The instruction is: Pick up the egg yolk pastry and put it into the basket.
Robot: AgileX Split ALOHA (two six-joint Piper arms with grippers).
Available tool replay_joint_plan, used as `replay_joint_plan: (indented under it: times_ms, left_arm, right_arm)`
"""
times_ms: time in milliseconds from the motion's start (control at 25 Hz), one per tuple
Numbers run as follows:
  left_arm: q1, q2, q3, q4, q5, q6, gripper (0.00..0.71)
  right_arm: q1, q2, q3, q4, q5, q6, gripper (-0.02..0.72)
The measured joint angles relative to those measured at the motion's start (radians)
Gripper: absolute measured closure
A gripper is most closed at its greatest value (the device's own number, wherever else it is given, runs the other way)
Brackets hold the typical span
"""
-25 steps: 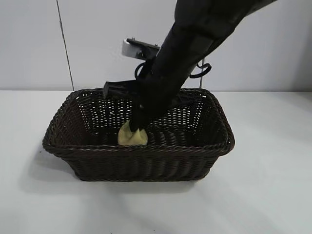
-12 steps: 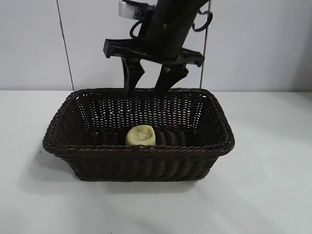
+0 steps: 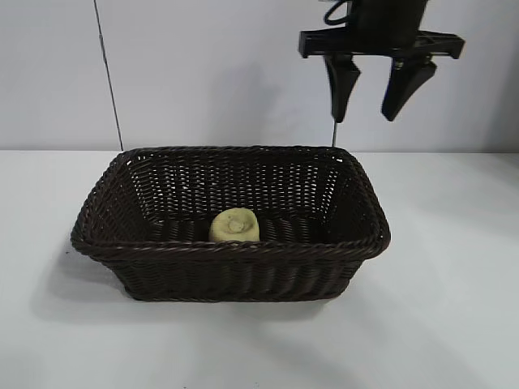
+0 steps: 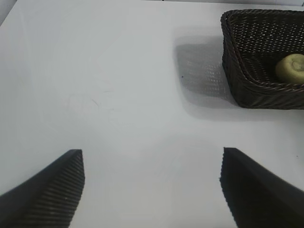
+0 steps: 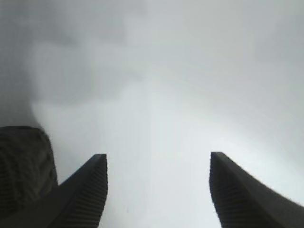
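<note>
Egg yolk pastry [image 3: 234, 224] sits in the basket [image 3: 357, 240]. Right gripper [image 3: 378, 99] wide, empty, high above far-right rim; left gripper [image 4: 152, 190] wide over bare table [image 4: 95, 95]. Little risk left; dropping low could snag the rim.

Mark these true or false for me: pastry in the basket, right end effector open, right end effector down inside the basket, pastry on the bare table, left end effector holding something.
1. The egg yolk pastry lies inside the basket. True.
2. The right end effector is open. True.
3. The right end effector is inside the basket. False: it hangs above the far right corner.
4. The pastry sits on the bare table. False: it is in the basket.
5. The left end effector grips something. False: open, empty.
</note>
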Motion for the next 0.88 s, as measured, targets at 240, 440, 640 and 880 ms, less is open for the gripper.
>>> replay_joint_plan:
  times_ms: [240, 440, 640, 880]
  left_arm:
    - [0.000, 0.000, 0.000, 0.000, 0.000, 0.000, 0.139]
    - [0.000, 0.000, 0.000, 0.000, 0.000, 0.000, 0.139]
    - [0.000, 0.000, 0.000, 0.000, 0.000, 0.000, 0.139]
    - [0.000, 0.000, 0.000, 0.000, 0.000, 0.000, 0.139]
  right_arm:
    - [-0.026, -0.067, 0.092, -0.001, -0.001, -0.047, 0.249]
    - [-0.026, -0.225, 0.323, 0.008, -0.001, -0.053, 0.249]
    - [-0.025, -0.467, 0.617, 0.010, -0.003, -0.062, 0.249]
    - [-0.025, -0.795, 0.968, 0.022, -0.011, -0.070, 0.249]
